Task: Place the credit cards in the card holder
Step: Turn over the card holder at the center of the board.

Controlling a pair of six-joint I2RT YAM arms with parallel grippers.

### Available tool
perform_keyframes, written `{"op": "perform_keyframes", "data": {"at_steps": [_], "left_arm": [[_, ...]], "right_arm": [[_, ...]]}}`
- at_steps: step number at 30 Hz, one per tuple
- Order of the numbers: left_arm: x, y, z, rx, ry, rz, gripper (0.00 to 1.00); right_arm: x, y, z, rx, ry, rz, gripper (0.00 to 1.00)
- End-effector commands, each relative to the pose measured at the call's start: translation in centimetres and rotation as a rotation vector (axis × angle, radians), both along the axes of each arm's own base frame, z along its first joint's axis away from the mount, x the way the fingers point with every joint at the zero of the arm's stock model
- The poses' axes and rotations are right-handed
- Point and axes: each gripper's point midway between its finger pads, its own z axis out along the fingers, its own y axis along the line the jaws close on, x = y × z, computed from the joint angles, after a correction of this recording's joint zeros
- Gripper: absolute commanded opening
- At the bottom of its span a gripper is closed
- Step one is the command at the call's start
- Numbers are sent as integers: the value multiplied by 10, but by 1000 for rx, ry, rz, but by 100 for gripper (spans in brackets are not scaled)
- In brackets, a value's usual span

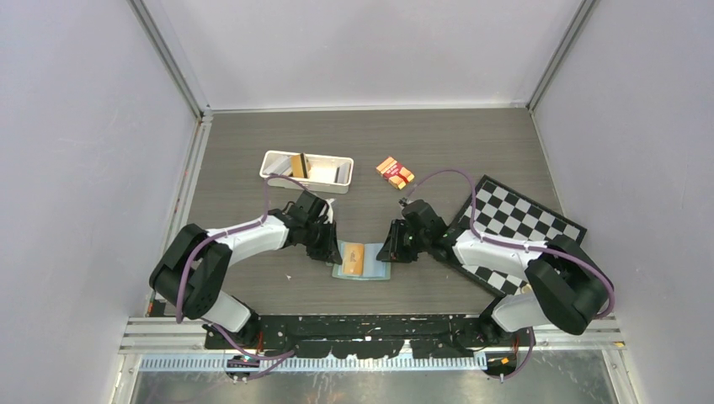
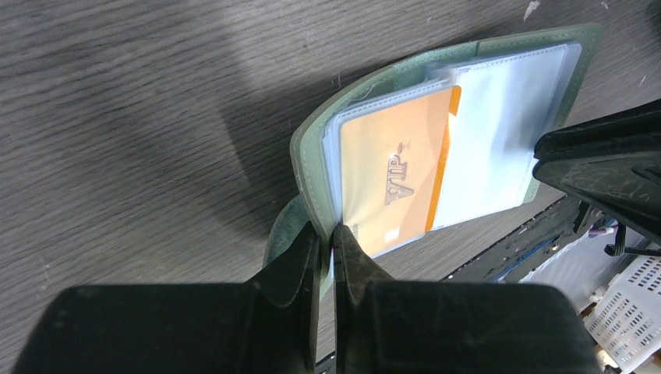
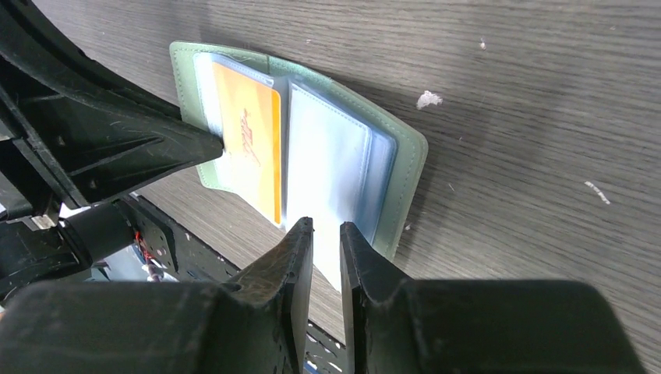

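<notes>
The sage-green card holder (image 1: 362, 263) lies open on the table between both arms, its clear sleeves facing up. A gold-orange credit card (image 2: 394, 179) marked VIP sits in a sleeve on the left half. My left gripper (image 2: 327, 231) is shut on the holder's green cover edge (image 2: 308, 175). My right gripper (image 3: 326, 227) stands at the opposite side with a narrow gap between its fingers. The edge of a clear sleeve (image 3: 327, 167) reaches into that gap. Another gold credit card (image 1: 297, 162) leans inside the white tray.
The long white tray (image 1: 278, 156) stands behind the left arm, with a dark flat thing at its right end. An orange-and-red packet (image 1: 395, 171) lies behind the holder. An unfolded chessboard (image 1: 514, 223) lies under the right arm. The black base rail (image 1: 370, 324) runs just in front of the holder.
</notes>
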Motion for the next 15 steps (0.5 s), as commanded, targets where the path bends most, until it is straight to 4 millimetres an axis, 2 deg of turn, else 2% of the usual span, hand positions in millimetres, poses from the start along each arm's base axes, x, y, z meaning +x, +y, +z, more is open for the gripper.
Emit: {"op": "perform_keyframes", "data": {"at_steps": [1,9,15], "left_arm": [[1,5,-5,36,8,-10,8],[1,5,-6,36,11,-14,8],[0,4,-7,34,17,-20,8]], "right_arm": [[15,11,14,34,-41,-18,25],[15,1,9,-29,-46,-35,27],[13,12,0,-1,-18,-8,27]]}}
